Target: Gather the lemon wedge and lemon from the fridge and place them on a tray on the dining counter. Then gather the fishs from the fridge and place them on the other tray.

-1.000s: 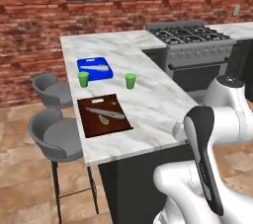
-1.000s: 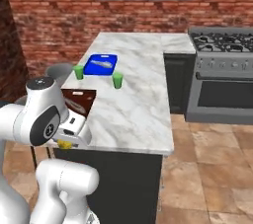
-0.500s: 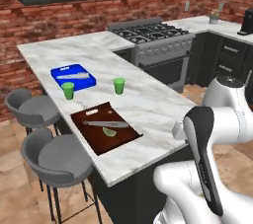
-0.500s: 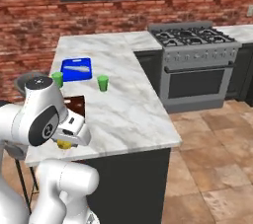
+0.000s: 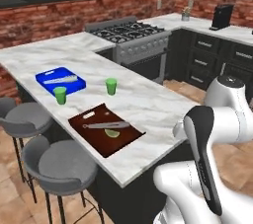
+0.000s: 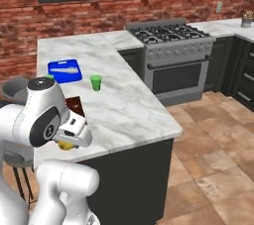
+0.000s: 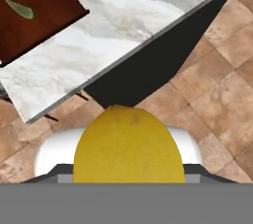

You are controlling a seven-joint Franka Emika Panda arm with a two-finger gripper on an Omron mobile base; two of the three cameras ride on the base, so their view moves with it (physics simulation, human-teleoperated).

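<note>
My gripper [image 6: 66, 143] is shut on the lemon [image 6: 64, 145], a yellow fruit that bulks large at the bottom of the hand view [image 7: 128, 146] and hides the fingertips. It hangs over the floor just off the dining counter's [image 5: 148, 100] near edge. On the counter lies the dark reddish-brown tray [image 5: 88, 125] with the green-yellow lemon wedge [image 5: 112, 133] and a silvery utensil [image 5: 106, 125]; the hand view shows the tray [image 7: 34, 30] and wedge [image 7: 20, 9] at its upper left. The blue other tray [image 5: 47, 78] sits farther back. The fridge and the fishs are out of view.
Two green cups [image 5: 60, 94] [image 5: 111, 86] stand between the trays. Grey stools [image 5: 64, 166] [image 5: 22, 117] line the counter's left side. A stove [image 6: 173, 40] and dark cabinets run along the brick wall, with tiled floor [image 6: 213, 135] to the right.
The whole scene has shifted in both base views, so the base has moved and turned; the counter now looks nearer. The gripper keeps its hold on the lemon.
</note>
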